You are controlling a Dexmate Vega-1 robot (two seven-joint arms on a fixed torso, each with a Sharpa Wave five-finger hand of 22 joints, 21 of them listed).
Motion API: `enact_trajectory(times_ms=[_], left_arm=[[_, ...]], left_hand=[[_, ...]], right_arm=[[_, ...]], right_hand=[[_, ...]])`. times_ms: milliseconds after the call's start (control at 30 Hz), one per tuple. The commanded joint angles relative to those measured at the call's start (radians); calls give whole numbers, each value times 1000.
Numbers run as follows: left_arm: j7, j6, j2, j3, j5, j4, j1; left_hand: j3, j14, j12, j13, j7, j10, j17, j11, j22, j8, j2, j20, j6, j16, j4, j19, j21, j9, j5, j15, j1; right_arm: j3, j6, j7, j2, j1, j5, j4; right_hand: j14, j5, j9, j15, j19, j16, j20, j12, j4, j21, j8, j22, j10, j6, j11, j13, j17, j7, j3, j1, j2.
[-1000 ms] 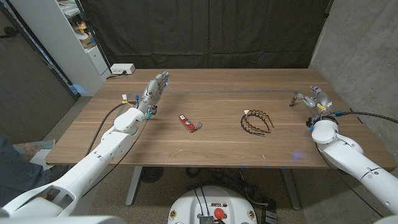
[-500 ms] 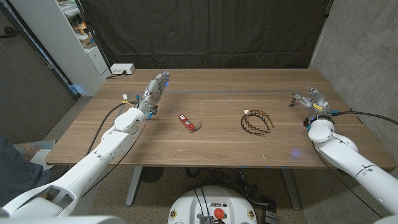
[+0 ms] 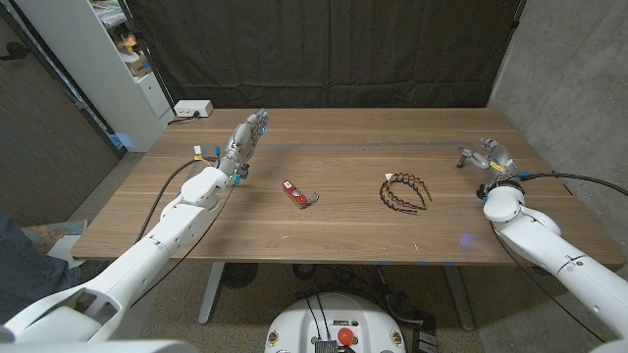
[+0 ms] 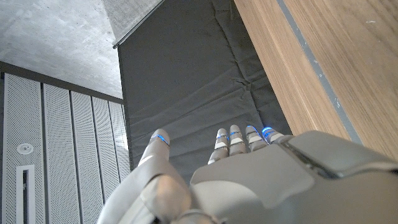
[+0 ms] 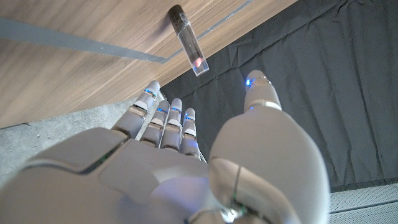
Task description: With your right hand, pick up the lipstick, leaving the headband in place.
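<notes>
While both hands stood empty with fingers extended, the slim clear-capped lipstick tube with a dark base (image 5: 187, 41) stood upright on the wooden table (image 3: 343, 221) near its far right corner, just beyond the right hand (image 3: 494, 155). Dark toothed headband (image 3: 404, 191): right of centre. Small red object (image 3: 294, 193): left of centre. Left hand (image 3: 243, 143): far left.

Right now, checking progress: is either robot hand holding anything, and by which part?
Nothing is held. Right robot hand and left robot hand are both empty.
</notes>
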Motion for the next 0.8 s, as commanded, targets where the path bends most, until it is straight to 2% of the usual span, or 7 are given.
enact_trajectory(times_ms=[33,567,800], left_arm=[[-14,2,-10,6,-1,27,-21],[-23,-7,-13,6,-6,39,-17],[-17,-5,-8,2,-8,31,-9]], left_hand=[[-6,-11,-2,5,-1,-5,3,-6,4,-1,0,7,1,2,-3,-26,3,3,-5,0,13],[-6,-12,-2,5,1,-6,3,-9,4,-1,1,7,1,2,-2,-27,4,3,-5,1,13],[-7,-12,-2,5,1,-5,3,-8,4,-1,1,7,2,2,-2,-27,4,3,-5,0,14]], right_arm=[[-24,-27,10,-9,28,-10,15],[-54,-64,12,-11,48,-26,21],[-59,-75,-3,6,54,-24,33]], right_hand=[[21,9,2,-5,14,9,0,10,0,8,10,3,21,21,-2,3,4,0,-6,21,4],[57,15,3,-15,36,22,-5,14,2,11,17,3,64,65,-9,4,8,-4,-18,38,15],[83,18,3,-18,49,31,-11,19,4,12,20,3,95,89,-7,4,11,-4,-24,45,21]])
